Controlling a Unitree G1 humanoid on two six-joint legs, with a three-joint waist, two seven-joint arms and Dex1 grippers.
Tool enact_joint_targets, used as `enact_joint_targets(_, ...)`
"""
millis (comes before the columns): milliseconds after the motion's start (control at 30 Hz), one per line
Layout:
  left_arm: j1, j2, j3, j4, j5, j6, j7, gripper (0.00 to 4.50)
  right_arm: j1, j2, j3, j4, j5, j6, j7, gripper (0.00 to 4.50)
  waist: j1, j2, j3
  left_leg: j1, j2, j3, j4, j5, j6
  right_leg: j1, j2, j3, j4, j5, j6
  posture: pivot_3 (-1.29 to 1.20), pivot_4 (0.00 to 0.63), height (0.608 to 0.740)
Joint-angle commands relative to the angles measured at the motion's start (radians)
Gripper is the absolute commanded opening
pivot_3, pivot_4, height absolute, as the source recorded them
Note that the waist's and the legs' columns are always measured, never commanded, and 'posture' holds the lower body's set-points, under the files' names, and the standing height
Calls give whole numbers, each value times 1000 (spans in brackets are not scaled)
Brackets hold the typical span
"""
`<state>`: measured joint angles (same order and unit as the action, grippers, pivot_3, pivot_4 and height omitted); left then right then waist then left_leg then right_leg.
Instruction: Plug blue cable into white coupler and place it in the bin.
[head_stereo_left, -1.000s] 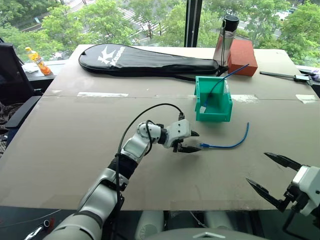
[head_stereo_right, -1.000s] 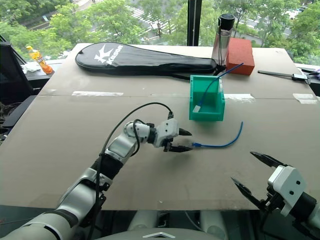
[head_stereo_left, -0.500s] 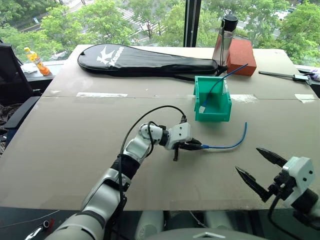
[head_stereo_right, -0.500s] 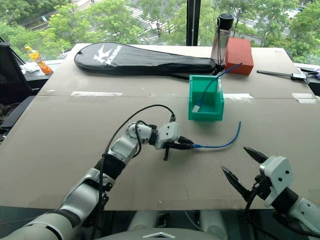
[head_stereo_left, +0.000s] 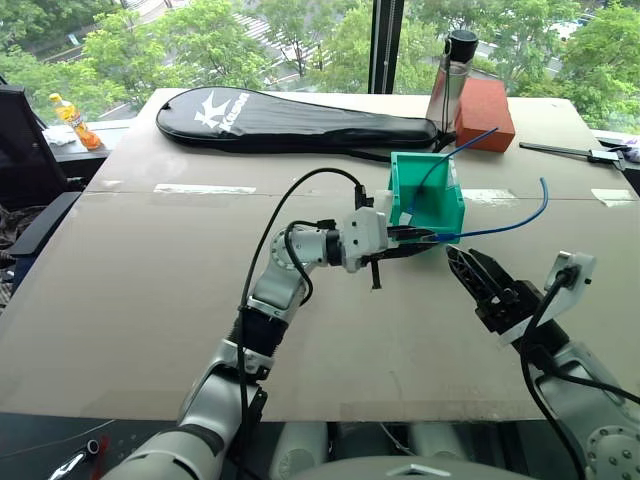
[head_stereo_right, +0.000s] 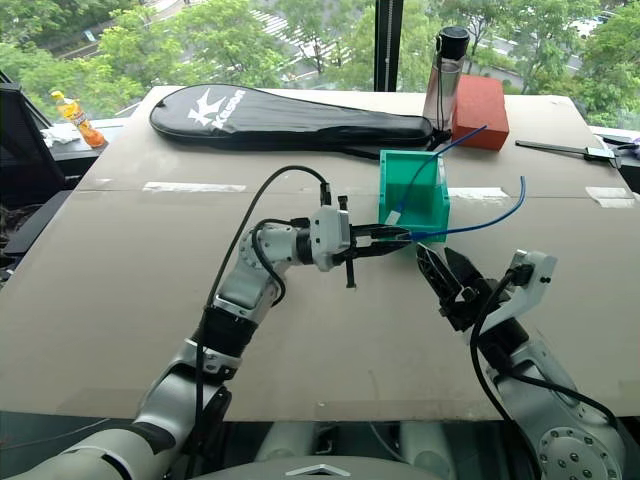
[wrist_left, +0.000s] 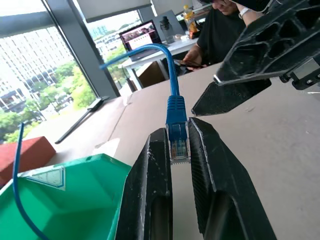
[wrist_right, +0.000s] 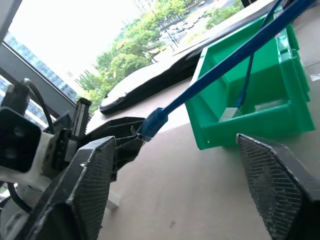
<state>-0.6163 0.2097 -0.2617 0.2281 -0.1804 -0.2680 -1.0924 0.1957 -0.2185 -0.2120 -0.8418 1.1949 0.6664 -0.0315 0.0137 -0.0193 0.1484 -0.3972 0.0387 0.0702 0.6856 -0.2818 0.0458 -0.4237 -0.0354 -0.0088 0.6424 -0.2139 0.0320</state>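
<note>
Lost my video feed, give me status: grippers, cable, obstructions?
Left gripper shut on blue cable plug, lifted off table. Right gripper open, close beside it. Second cable with white coupler in bin. Nothing blocking.

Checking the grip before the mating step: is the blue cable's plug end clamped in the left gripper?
Yes, the left gripper is shut on the blue cable's plug itself.

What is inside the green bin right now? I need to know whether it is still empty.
Not empty: inside the bin a straighter blue cable leans over the rim, ending in a white block on the floor. Its near wall hides part of the floor.
</note>
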Motion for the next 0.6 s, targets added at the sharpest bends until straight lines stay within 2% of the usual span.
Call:
enact_joint_targets(33, 0, -5, 8, -19, -1, -35, 24, 0, -52, -2, 16, 8, 90, -28, -68, 3296, -1, 0, 0, 0, 0, 0, 0, 0, 0, 0, 0, 0, 0, 0, 0, 0, 150, 740)
enact_joint_targets(567, 16, 3, 4, -44, -16, -43, 34, 0, -139, -4, 98, 76, 138, -77, -124, 3296, -2, 0, 0, 0, 0, 1, 0, 0, 0, 0, 0, 0, 0, 0, 0, 0, 150, 740)
enact_joint_targets(600, 16, 3, 3, -45, -17, -43, 33, 0, -141, -1, 99, 80, 139, -82, -125, 2764, -1, 0, 0, 0, 0, 1, 0, 0, 0, 0, 0, 0, 0, 0, 0, 0, 150, 740)
